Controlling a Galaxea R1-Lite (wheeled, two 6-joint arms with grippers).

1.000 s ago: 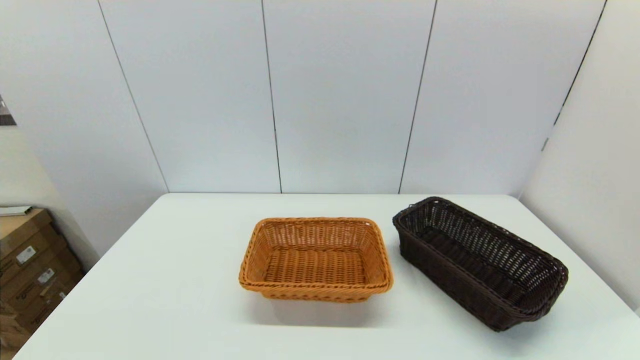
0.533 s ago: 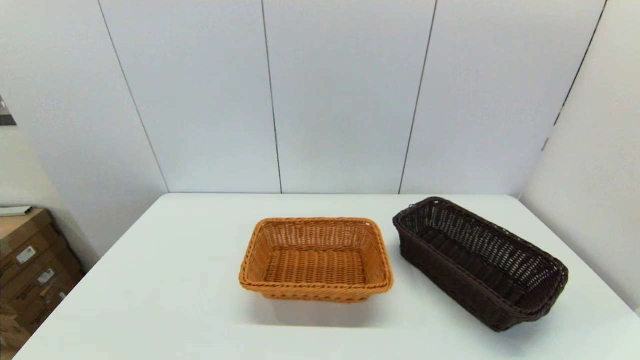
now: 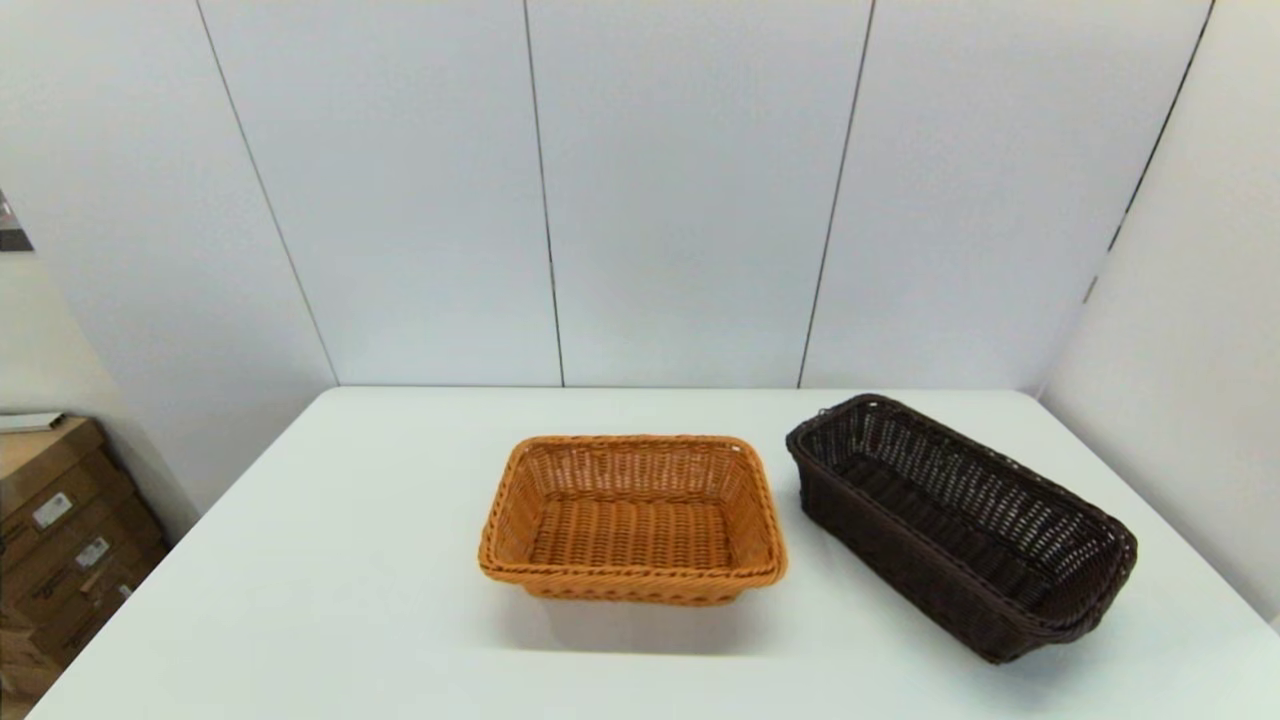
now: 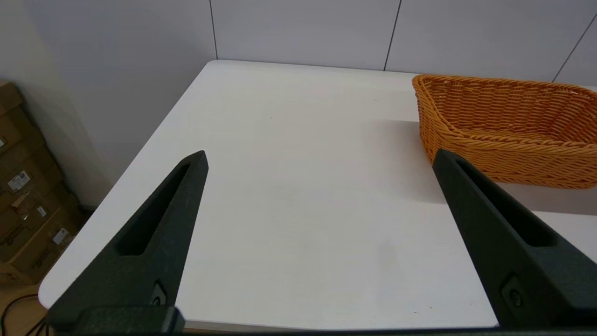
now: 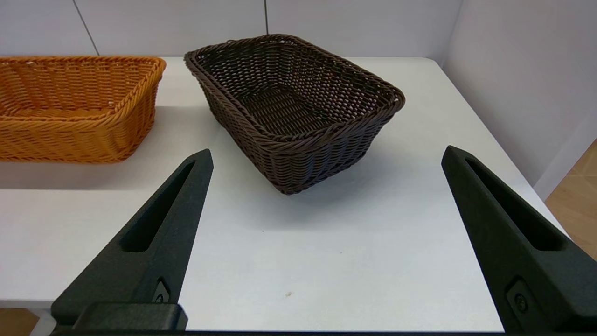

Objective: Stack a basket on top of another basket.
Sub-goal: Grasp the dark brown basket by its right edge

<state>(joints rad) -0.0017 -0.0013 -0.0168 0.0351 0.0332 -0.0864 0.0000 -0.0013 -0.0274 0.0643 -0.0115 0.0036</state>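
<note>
The dark brown basket [image 3: 960, 520] sits angled on the right of the white table [image 3: 330, 560], empty. The orange-tan other basket [image 3: 632, 520] stands at the table's middle, a small gap between the two. Neither arm appears in the head view. My right gripper [image 5: 326, 156] hangs open near the table's front edge, well short of the dark basket [image 5: 291, 105], with the orange one [image 5: 74, 107] off to the side. My left gripper [image 4: 319, 156] is open over bare table near the front left, with the orange basket [image 4: 508, 128] beyond one finger.
Grey wall panels [image 3: 680, 190] close the table's back, and a side wall [image 3: 1190, 380] runs near the right edge. Cardboard boxes [image 3: 60, 540] are stacked on the floor past the table's left edge.
</note>
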